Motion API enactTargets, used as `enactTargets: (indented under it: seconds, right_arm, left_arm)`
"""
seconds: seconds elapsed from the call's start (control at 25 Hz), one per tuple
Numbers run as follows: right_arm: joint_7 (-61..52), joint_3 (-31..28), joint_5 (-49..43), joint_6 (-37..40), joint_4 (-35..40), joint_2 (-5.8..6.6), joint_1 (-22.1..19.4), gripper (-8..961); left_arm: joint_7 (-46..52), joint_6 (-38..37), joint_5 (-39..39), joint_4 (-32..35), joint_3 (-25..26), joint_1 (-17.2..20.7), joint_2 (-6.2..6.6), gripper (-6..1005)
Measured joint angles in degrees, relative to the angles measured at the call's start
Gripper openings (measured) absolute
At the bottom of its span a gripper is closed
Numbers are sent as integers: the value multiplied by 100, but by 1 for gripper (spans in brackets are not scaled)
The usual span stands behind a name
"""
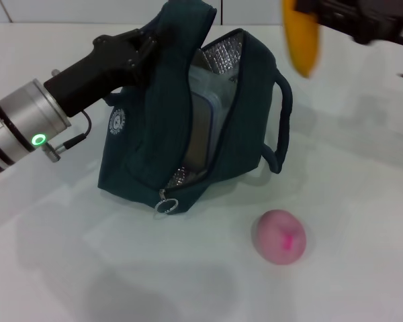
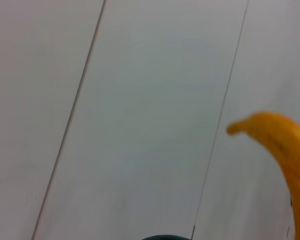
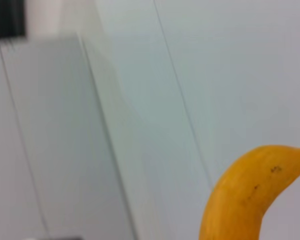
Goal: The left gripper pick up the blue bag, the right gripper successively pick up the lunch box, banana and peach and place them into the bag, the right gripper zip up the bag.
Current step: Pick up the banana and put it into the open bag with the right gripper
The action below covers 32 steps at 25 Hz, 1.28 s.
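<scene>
Head view shows the left hand [image 1: 144,50] gripping the blue bag [image 1: 154,154] by its top, mouth open, the lunch box [image 1: 203,131] already inside. The right hand [image 1: 309,10] holds the banana [image 1: 302,40] aloft, beyond the opening. The peach [image 1: 280,236] waits on the bench [image 1: 363,168]. Risk: the banana may catch the flap and fall outside. A round white emblem [image 1: 117,122] on the bag is unreadable.
</scene>
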<state>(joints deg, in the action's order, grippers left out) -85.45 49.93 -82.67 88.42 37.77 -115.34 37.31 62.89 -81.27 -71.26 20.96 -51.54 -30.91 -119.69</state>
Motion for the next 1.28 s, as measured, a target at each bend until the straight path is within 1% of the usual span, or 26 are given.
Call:
enactTargets:
  seconds: [0.08,0.16,0.28,0.36,0.4,0.52,0.72,0.84,1.12,1.28]
  right_arm:
    - [279,1,281,35,-831,-7,487,395]
    - [461,0,463,38,-1467,-31,814,395]
    - [600,-7,700,40,-2061,-77,1043,395]
    - [617,2,1024,95,-2440,-86,1039,395]
    - [617,2,1024,95,-2440,-86,1039,396]
    - [621,3,1264,112,-2842,-85,979,396]
    - [665,-55,1371,168,-3450,-84,802,398]
    - [720,-67,1499,198,-3813,-84,786,400]
    - [812,-134,1516,119,-4354,-84,1071,404]
    - [878,-365,1427,11,-4566,-84,1262,407]
  left_arm:
    - [-18,34,5,-77,15,-74,-1,38]
    - [-28,56,6,-114,18,-137,0,38]
    - [-31,86,8,-125,20,-198,-3,38]
    - [-31,117,27,-127,21,-214,-4,38]
    - [-31,117,27,-127,21,-214,-4,38]
    - [-30,123,88,-127,21,-209,-4,38]
    - [0,142,149,-127,21,-192,4,38]
    - [0,153,151,-127,21,-197,5,38]
    - [-22,212,151,-177,-5,-241,-2,38]
    - [-26,212,151,-192,-12,-274,-2,38]
